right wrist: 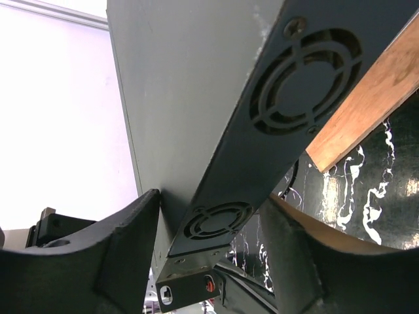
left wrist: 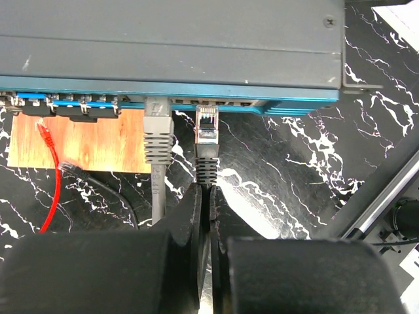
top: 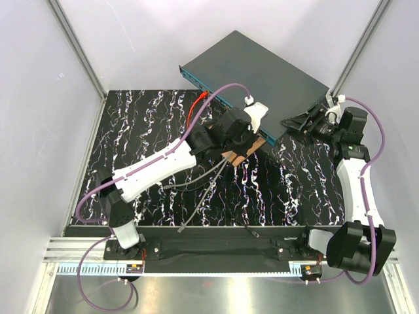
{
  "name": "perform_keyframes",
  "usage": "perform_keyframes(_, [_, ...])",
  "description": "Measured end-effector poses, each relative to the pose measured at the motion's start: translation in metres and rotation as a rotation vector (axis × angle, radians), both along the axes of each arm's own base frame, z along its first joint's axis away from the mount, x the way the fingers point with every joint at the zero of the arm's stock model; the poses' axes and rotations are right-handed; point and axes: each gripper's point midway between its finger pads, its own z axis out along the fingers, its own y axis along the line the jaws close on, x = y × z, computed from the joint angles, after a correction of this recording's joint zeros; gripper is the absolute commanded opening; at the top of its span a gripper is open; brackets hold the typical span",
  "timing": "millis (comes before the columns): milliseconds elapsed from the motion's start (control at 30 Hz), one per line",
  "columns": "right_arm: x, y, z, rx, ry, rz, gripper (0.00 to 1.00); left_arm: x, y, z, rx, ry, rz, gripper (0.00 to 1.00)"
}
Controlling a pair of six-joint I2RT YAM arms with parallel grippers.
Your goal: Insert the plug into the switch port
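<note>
The left pincer point(left wrist: 211, 196) is closed narrow on a grey cable just behind the plug point(left wrist: 207, 127). The plug's clear tip sits at the mouth of a port on the blue-teal face of the switch point(left wrist: 170, 39), with most of its body outside. A grey plug point(left wrist: 157, 124) is seated in the neighbouring port. Under that part of the switch's face lies a wooden plate point(left wrist: 91, 140), crossed by a red cable point(left wrist: 52, 176). The right pincer point(right wrist: 209, 200) straddles the switch's vented end, one finger at the top and one at the underside, closing on it. The switch lies angled at the far side of the marbled desk point(top: 150, 124).
</note>
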Motion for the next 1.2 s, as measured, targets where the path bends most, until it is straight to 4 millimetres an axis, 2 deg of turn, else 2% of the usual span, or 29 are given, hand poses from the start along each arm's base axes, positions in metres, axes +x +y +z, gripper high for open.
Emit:
perform_keyframes(800, [0.0,-0.001,-0.001,0.022,0.0,-0.008,0.31,0.0,0.0,0.01,-0.008,0.018,0.002,0.0])
perform_keyframes(1200, [0.0,-0.001,-0.002,0.026,-0.013,-0.015,0.23,-0.004,-0.004,0.013,-0.028,0.05,-0.011,0.0])
